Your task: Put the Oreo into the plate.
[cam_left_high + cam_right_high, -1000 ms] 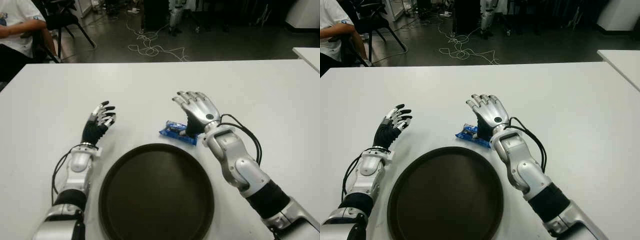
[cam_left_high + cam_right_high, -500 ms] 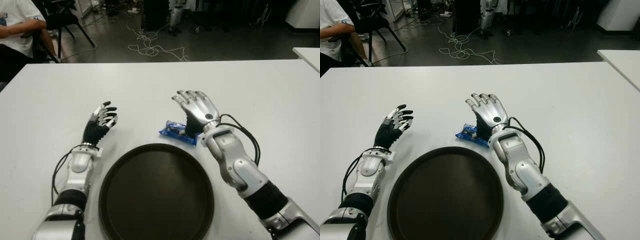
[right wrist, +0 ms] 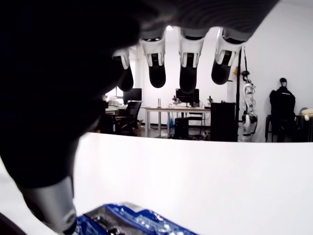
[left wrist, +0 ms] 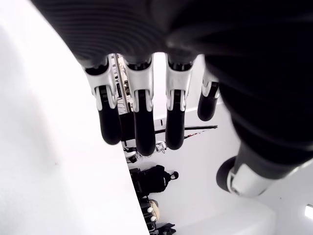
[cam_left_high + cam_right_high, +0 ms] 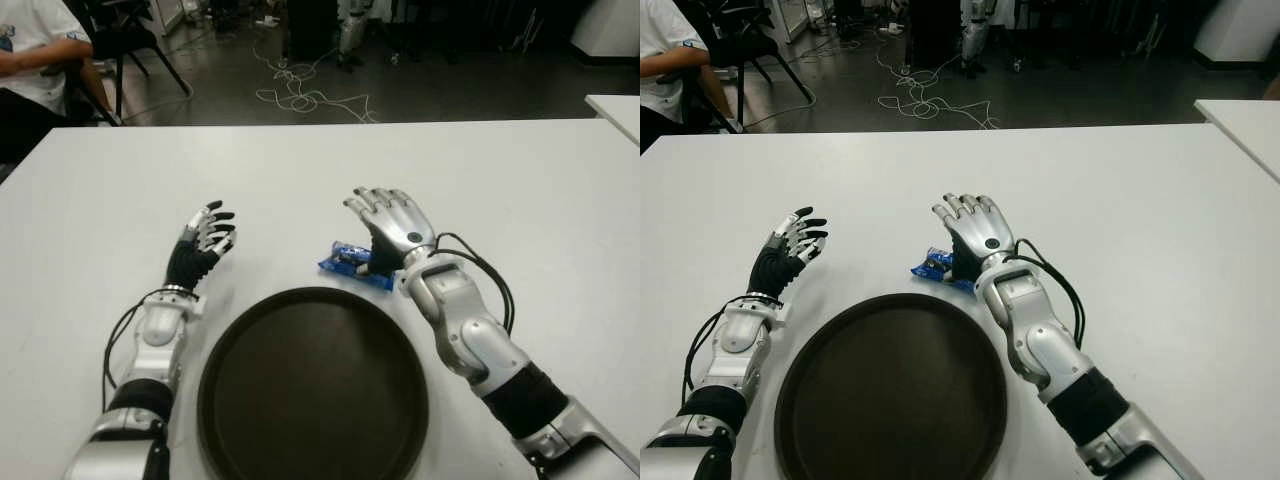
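Blue-wrapped and crinkled, a small foil Oreo packet lies on the white table, just beyond the far rim of a round, dark brown plastic plate and apart from it. The robot's silver-and-black right hand hangs over the packet's right end, its fingers spread and extended, closed on nothing; its own wrist view shows the packet under the palm, beside the thumb, but whether hand and wrapper touch cannot be told. Black cables loop from the right forearm, on the plate's right side. The black-and-silver left hand shows beyond the plate's left edge, well apart from the packet, with fingers loosely extended and holding nothing. A person in a white shirt sits on a black chair past the table's far left corner, and white cords lie tangled on the dark floor beyond the table's far edge.
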Controlling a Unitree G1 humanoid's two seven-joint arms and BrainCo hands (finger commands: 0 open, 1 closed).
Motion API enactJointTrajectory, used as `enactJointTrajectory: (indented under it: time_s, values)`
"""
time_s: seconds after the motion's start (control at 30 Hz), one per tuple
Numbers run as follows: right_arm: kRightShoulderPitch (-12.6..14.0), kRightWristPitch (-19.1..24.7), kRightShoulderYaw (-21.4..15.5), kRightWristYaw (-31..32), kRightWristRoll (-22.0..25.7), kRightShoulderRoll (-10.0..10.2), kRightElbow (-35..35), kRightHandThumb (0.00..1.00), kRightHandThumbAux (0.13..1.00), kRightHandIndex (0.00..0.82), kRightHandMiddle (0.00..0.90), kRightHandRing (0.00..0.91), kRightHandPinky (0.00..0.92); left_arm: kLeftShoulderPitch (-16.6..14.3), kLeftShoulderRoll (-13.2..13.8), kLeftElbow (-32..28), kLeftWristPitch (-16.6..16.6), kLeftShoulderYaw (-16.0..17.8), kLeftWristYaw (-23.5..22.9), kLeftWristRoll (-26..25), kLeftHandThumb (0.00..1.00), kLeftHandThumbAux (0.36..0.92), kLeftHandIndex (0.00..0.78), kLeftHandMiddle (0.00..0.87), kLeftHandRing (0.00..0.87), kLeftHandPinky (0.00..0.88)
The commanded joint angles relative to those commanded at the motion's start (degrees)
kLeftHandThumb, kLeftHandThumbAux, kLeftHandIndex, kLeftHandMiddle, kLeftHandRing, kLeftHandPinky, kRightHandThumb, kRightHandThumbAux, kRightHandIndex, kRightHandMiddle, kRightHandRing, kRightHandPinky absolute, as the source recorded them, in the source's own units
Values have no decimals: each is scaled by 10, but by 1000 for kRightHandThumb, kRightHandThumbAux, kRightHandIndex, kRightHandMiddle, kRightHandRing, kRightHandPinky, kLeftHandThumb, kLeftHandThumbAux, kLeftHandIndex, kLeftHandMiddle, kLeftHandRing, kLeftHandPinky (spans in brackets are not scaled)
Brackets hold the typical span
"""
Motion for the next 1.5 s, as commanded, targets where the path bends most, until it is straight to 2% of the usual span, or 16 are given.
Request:
enactJointTrajectory:
  time_s: [0.2,0.43,0.53,0.8,1.2,1.33,1.5]
  values:
    - [-6,-2,0,-11,6,12,35,0,770,92,124,114,117,1,0,1,-7,-1,2,2,142,681,146,246,254,257]
    - [-10,-11,3,-17,11,15,57,0,764,98,131,122,128,2,-1,0,-15,0,-2,0,113,722,154,259,257,249]
    - [-12,-11,5,-16,13,18,65,0,764,101,140,138,151,3,-1,0,-20,-1,-5,0,103,715,151,256,258,252]
    - [-19,-16,10,-14,20,19,83,0,769,104,144,137,132,5,-1,-2,-28,-1,-12,-2,94,711,153,253,251,242]
    - [-26,-29,12,-37,29,20,108,0,774,113,157,156,155,6,3,-2,-36,-6,4,13,65,698,160,275,264,244]
    - [-29,-33,12,-48,34,22,118,0,775,113,163,162,169,6,1,-2,-38,-3,3,9,79,685,160,270,267,252]
    - [-32,-37,12,-53,40,22,125,0,768,111,160,159,160,6,1,-3,-38,-3,0,7,90,696,158,265,262,245]
